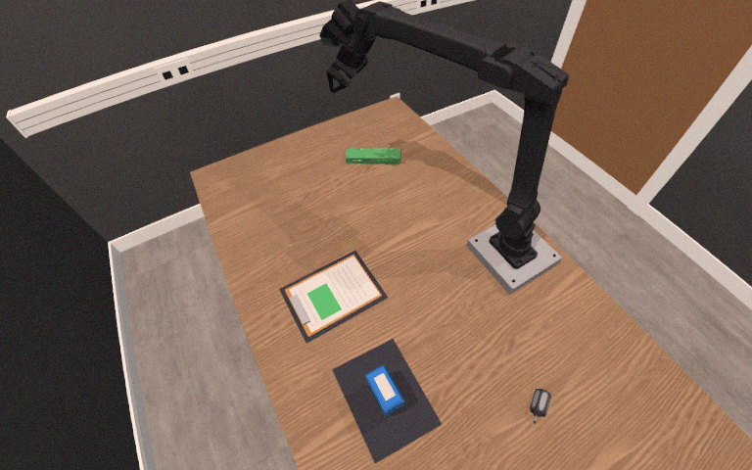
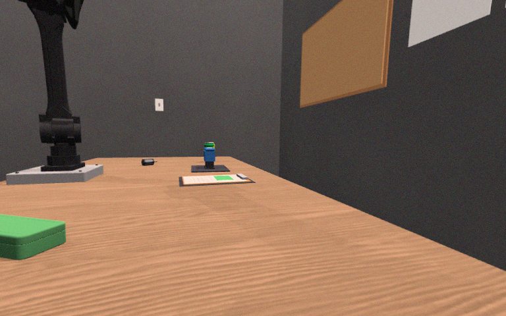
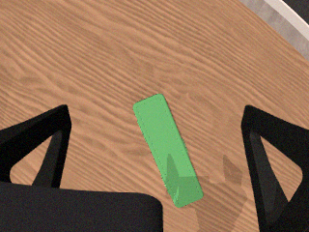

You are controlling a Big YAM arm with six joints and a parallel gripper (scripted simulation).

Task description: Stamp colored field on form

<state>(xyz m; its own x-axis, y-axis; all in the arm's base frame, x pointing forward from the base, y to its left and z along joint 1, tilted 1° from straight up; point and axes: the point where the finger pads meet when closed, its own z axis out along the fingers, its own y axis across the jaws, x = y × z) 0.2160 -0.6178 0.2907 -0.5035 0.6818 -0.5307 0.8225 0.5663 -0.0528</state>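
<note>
A blue stamp (image 1: 384, 390) (image 2: 209, 154) with a white top stands upright on a dark mat (image 1: 405, 427) (image 2: 220, 168) near the table's front edge. A clipboard with a form (image 1: 349, 279) (image 2: 197, 180) lies beside the mat, and the form carries a green field (image 1: 323, 301) (image 2: 223, 178). My gripper (image 1: 336, 82) (image 3: 155, 114) is open and empty. It hangs high over the far end of the table, far from the stamp and the form.
A flat green case (image 1: 373, 156) (image 2: 26, 235) (image 3: 168, 150) lies on the table far below the gripper. A small dark cylinder (image 1: 540, 401) (image 2: 147, 161) lies at the front right. The arm's grey base plate (image 1: 545, 266) (image 2: 55, 174) is bolted to the wooden table (image 1: 444, 332).
</note>
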